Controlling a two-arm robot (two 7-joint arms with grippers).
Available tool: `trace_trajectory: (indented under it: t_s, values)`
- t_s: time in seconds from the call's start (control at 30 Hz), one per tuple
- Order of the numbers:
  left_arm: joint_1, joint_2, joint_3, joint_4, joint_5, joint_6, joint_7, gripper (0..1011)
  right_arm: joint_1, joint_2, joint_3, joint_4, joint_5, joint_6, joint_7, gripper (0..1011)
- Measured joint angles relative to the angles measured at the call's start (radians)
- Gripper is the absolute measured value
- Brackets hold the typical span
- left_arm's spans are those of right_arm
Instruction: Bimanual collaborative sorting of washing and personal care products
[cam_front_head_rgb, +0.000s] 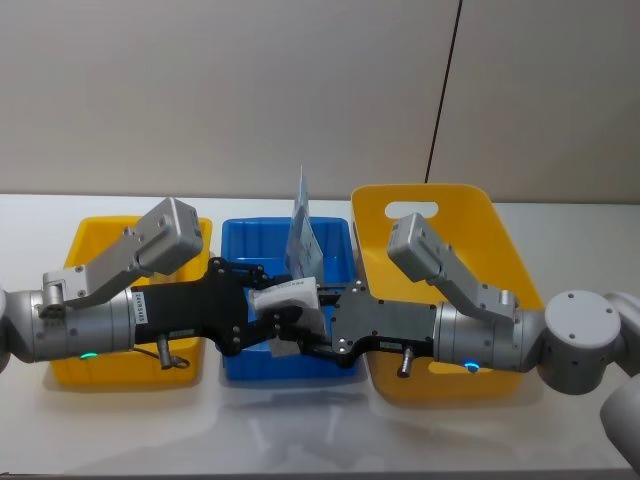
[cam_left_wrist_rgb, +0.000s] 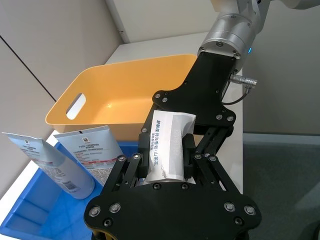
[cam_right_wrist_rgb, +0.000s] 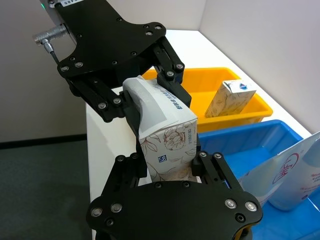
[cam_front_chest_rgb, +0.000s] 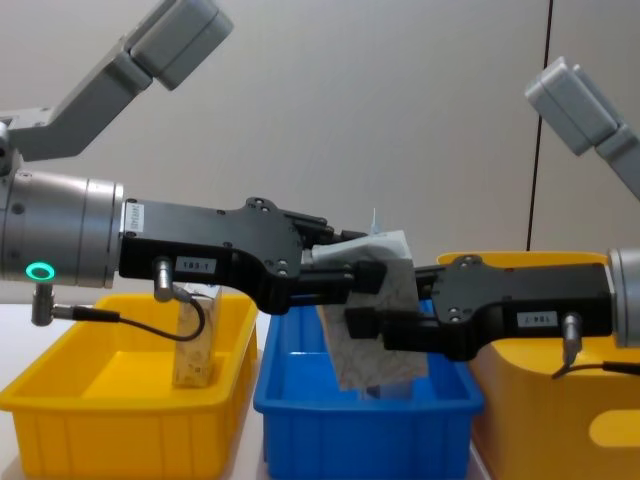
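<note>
Pinching the boxy pack (cam_front_head_rgb: 291, 300) from opposite ends, our two sets of fingers meet at the centre of the head view. The fingers (cam_left_wrist_rgb: 131, 171) of our left gripper (cam_front_head_rgb: 266, 306) press on either side of the pack's white-topped end. The fingers (cam_right_wrist_rgb: 207, 167) of our right gripper (cam_front_head_rgb: 320, 326) clamp its mottled, flower-printed end. The pack is tilted, with its white top and printed text turned up towards the left arm. It hangs in the air between the two grippers and touches neither a bin nor the surface (cam_front_head_rgb: 300, 435).

Below the pack, in the middle of the head view, sits the blue bin (cam_front_head_rgb: 238, 236). A pale-blue pouch (cam_front_head_rgb: 302, 228) with a red-and-white label stands upright at the bin's far side. In the left wrist view, a second pouch (cam_left_wrist_rgb: 50, 160) leans just beside it.

Our left arm reaches in from the left edge of the head view, passing over the left yellow bin (cam_front_head_rgb: 95, 236). In the lower left of the chest view, a second pack (cam_front_chest_rgb: 193, 348) stands upright inside that bin. Our right arm reaches in from the right edge, crossing in front of the right yellow bin (cam_front_head_rgb: 482, 214), a taller bin with a handle slot. The three bins stand side by side in a row on the pale surface.
</note>
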Motion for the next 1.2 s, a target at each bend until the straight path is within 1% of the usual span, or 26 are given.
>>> trace_trajectory:
  t_s: [0.17,0.23,0.33,0.4,0.47,0.53,0.6,0.67,0.7,0.73,0.8,0.93,1.2]
  values:
    - [0.000,0.000,0.000,0.000,0.000,0.000,0.000,353,0.000,0.000,0.000,0.000,0.001,0.000,0.000,434]
    - [0.000,0.000,0.000,0.000,0.000,0.000,0.000,379,0.000,0.000,0.000,0.000,0.002,0.000,-0.001,434]
    - [0.000,0.000,0.000,0.000,0.000,0.000,0.000,464,0.000,0.000,0.000,0.000,0.004,0.000,-0.002,408]
    - [0.000,0.000,0.000,0.000,0.000,0.000,0.000,544,-0.001,0.000,0.000,-0.001,0.008,0.000,-0.003,390]
    - [0.000,0.000,0.000,0.000,0.000,0.000,-0.001,580,-0.003,0.000,0.000,-0.001,0.011,-0.001,-0.006,382]
    - [0.000,0.000,0.000,0.000,0.000,0.000,-0.001,637,-0.004,0.000,0.001,-0.003,0.013,-0.002,-0.008,373]
    - [0.000,0.000,0.001,0.000,0.000,0.000,-0.002,744,-0.006,0.000,0.001,-0.004,0.017,-0.004,-0.011,370]
    - [0.000,0.000,0.001,0.000,0.000,0.000,-0.002,799,-0.008,0.000,0.002,-0.007,0.019,-0.005,-0.015,367]
    - [0.000,0.000,0.001,0.000,0.000,0.000,-0.002,799,-0.009,0.000,0.002,-0.008,0.020,-0.005,-0.015,362]
    - [0.000,0.000,0.001,0.000,0.000,0.000,-0.002,856,-0.009,0.000,0.002,-0.009,0.021,-0.005,-0.017,362]
    - [0.000,0.000,0.001,0.000,0.000,0.000,-0.003,891,-0.012,0.001,0.003,-0.011,0.023,-0.005,-0.020,362]
    - [0.000,0.000,0.001,0.000,0.000,0.000,-0.002,992,-0.015,0.005,0.004,-0.017,0.026,-0.006,-0.028,362]
    - [0.000,0.000,0.000,0.000,0.000,0.000,-0.001,1001,-0.029,0.021,0.013,-0.036,0.034,-0.006,-0.048,362]
